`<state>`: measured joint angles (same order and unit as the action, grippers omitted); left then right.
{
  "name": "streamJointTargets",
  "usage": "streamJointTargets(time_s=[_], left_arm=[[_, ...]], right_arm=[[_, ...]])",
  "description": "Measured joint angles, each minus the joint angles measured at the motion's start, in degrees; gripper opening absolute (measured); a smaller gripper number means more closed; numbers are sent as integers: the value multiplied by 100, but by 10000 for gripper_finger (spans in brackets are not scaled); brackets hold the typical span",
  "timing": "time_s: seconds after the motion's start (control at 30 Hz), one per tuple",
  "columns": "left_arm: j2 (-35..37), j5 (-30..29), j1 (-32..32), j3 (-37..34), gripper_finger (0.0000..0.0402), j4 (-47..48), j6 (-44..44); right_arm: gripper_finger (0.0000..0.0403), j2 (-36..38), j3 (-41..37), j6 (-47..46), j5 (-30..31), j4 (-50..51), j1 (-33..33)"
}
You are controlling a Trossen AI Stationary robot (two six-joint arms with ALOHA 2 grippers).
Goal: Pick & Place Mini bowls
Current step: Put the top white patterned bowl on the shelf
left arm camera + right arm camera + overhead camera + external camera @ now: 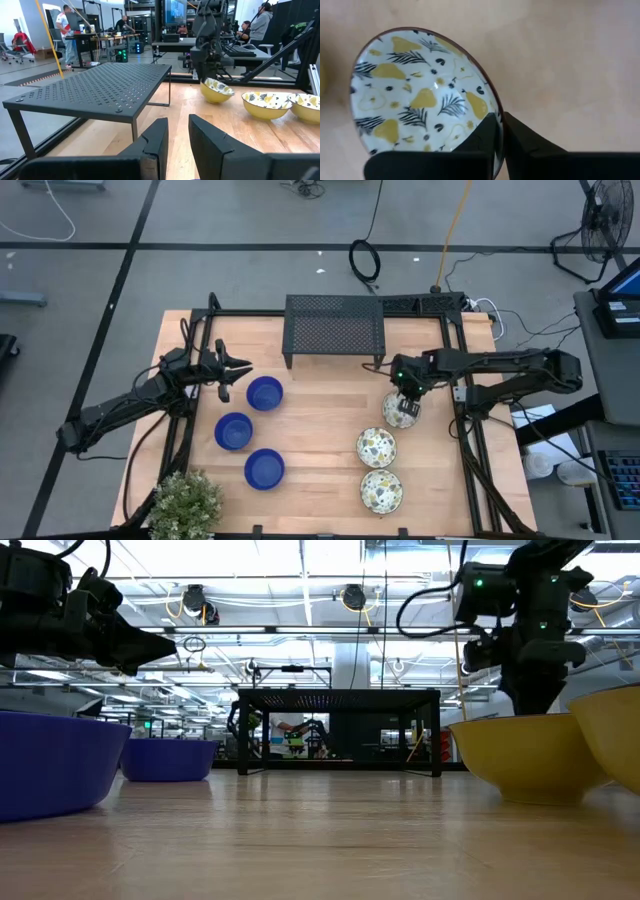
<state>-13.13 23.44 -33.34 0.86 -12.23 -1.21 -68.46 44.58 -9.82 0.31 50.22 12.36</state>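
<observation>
The wooden table (pixel 320 420) carries a black perforated metal rack (pixel 335 330) at its far edge. Right of the rack, the right arm reaches inward and bends down, its right gripper (pixel 404 408) pinched shut on the rim of the patterned bowl nearest the rack (pixel 396 412), white inside with yellow pears and dark leaves. Two more patterned bowls (pixel 377 447) sit in a row farther from the rack. Left of the rack, the left gripper (pixel 238 370) hovers, fingers slightly parted and empty, beside three glossy blue bowls (pixel 264 393).
</observation>
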Motion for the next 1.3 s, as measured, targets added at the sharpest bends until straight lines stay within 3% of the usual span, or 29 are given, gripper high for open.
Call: streamJointTargets(time_s=[0.33, 0.7, 0.97, 1.13, 1.3], left_arm=[[0, 0, 1, 0, 81, 2, 0], [0, -1, 1, 0, 81, 0, -2], [1, -1, 1, 0, 81, 1, -1], [0, -2, 0, 0, 81, 2, -2], [1, -2, 0, 0, 81, 11, 0]], right_arm=[[14, 853, -7, -273, 294, -71, 9], [15, 1170, -7, -321, 231, -1629, 7], [10, 1162, 56, -542, -690, -3305, 221], [6, 990, 812, -423, -1112, -3414, 610], [4, 431, 2115, -75, -1410, -3000, 1024]])
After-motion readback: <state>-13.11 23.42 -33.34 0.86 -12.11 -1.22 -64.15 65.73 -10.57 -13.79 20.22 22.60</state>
